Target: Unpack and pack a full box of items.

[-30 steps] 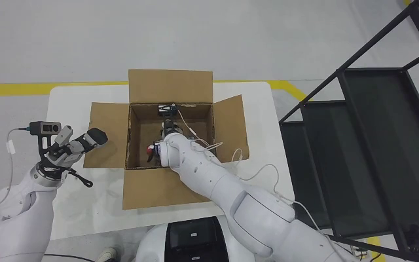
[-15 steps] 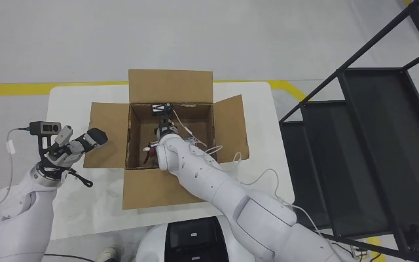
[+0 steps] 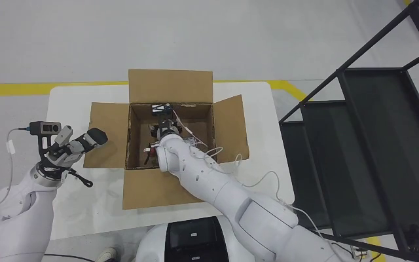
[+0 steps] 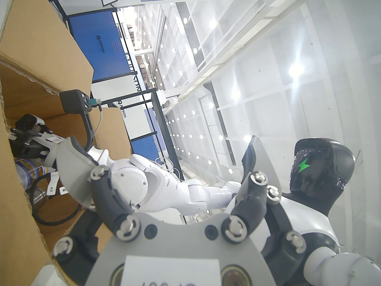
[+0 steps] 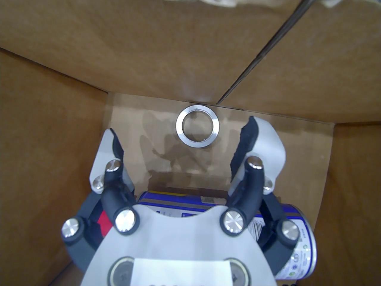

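Note:
An open cardboard box [image 3: 229,131] stands in the middle of the white table, its flaps folded out. My right gripper [image 5: 183,138] is down inside it, open and holding nothing. Just beyond its fingertips a small metal ring [image 5: 197,126] lies flat on the box floor against the far wall. A blue and white can [image 5: 297,239] lies on its side under the gripper's base. In the top view the right gripper [image 3: 162,126] sits in the box's far half. My left gripper [image 3: 91,139] hangs open and empty outside the box's left flap.
The left wrist view looks over the box's edge [image 4: 44,46] at the right arm's gripper [image 4: 26,138] and the can [image 4: 23,168] inside. A black metal shelf rack stands right of the table. Bare tabletop [image 3: 72,105] lies left of the box.
My right arm has risen a little and shifted slightly left. The left arm has kept still.

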Motion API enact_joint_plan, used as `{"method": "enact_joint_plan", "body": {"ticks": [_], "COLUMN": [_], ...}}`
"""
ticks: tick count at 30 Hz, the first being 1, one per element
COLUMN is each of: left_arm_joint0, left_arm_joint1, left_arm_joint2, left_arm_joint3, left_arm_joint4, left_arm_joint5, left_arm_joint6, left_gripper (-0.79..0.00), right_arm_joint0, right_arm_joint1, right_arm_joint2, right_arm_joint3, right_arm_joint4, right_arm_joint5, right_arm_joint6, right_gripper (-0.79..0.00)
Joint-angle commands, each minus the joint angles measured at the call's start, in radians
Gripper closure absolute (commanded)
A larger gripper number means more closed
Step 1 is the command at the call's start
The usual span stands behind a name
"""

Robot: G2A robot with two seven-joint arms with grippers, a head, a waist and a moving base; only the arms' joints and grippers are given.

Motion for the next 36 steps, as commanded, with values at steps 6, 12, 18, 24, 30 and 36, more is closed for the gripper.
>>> {"method": "enact_joint_plan", "body": {"ticks": [6,12,18,24,30,36], "left_arm_joint0": [0.000,0.000,0.000,0.000,0.000,0.000], "left_arm_joint1": [0.000,0.000,0.000,0.000,0.000,0.000], "left_arm_joint2": [0.000,0.000,0.000,0.000,0.000,0.000], "left_arm_joint3": [0.000,0.000,0.000,0.000,0.000,0.000], "left_arm_joint4": [0.000,0.000,0.000,0.000,0.000,0.000], "left_arm_joint5": [0.000,0.000,0.000,0.000,0.000,0.000], "left_arm_joint6": [0.000,0.000,0.000,0.000,0.000,0.000], "left_gripper": [-0.785,-0.785,-0.785,-0.785,-0.785,-0.785], "right_arm_joint0": [-0.006,-0.018,-0.009,0.021,0.047,0.066], "right_arm_joint1": [0.002,0.009,0.012,0.007,-0.003,-0.020], "right_arm_joint2": [0.001,0.011,0.037,0.052,0.059,0.058], "right_arm_joint3": [0.001,0.007,0.034,0.085,0.140,0.189], "right_arm_joint4": [-0.008,-0.058,-0.056,-0.047,-0.040,-0.033], "right_arm_joint5": [0.001,0.046,0.029,-0.011,-0.036,-0.058], "right_arm_joint6": [-0.007,-0.040,-0.063,-0.041,-0.033,-0.028], "right_gripper": [-0.785,-0.785,-0.526,-0.434,-0.465,-0.434]}}
